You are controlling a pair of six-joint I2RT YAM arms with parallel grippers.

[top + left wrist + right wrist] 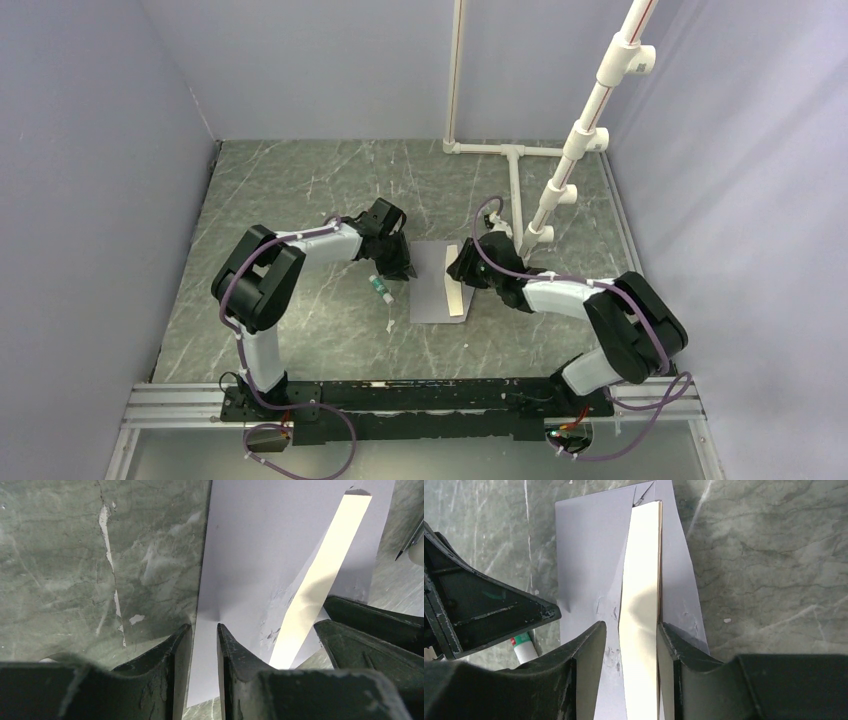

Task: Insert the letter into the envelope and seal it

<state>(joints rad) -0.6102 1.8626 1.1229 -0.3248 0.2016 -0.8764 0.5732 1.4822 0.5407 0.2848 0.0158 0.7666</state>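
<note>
Letter [641,580] sticks partway out of envelope [432,290]; right hand [631,625] is spread astride it and left hand [204,627] narrowly parted over the opposite edge, so pin envelope and nudge letter in squarely.

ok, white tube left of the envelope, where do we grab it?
Probably mid-barrel, straight from above, jaws across its width. The white tube lies flat on its side, angled diagonally, so only its round sides are exposed; turn the wrist to match.

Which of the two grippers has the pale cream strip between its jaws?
The right gripper: its jaws flank the cream strip. The left gripper instead straddles the envelope's plain grey edge.
</note>
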